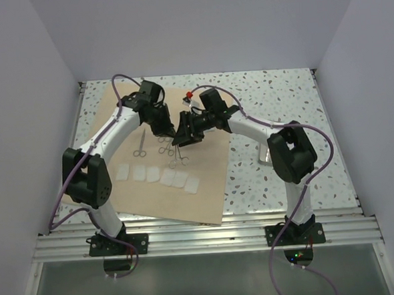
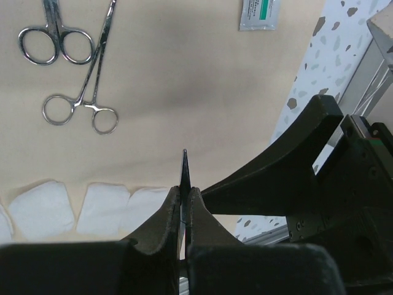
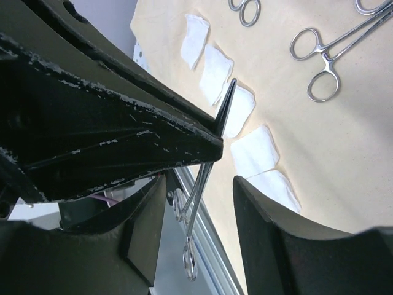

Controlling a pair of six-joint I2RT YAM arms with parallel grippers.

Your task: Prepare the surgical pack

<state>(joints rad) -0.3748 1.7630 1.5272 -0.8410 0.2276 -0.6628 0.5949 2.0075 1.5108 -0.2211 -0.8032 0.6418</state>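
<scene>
A tan wrap sheet (image 1: 206, 187) lies spread on the speckled table. My left gripper (image 2: 185, 192) is shut on the blade end of steel forceps (image 2: 185, 169), held above the sheet. The forceps' ring handles (image 3: 189, 246) hang between the fingers of my right gripper (image 3: 199, 184), which stands open around them with a gap on each side. Both grippers meet over the sheet's middle (image 1: 179, 136). Scissors (image 2: 54, 37) and another pair of forceps (image 2: 86, 92) lie on the sheet. A row of white gauze squares (image 1: 160, 176) sits near its front. A small steel tray (image 1: 264, 157) shows beside the right arm.
A white packet with green print (image 2: 259, 13) lies on the sheet near its right edge. An aluminium rail (image 1: 202, 237) runs along the table's near edge, and white walls close in the left, right and back sides.
</scene>
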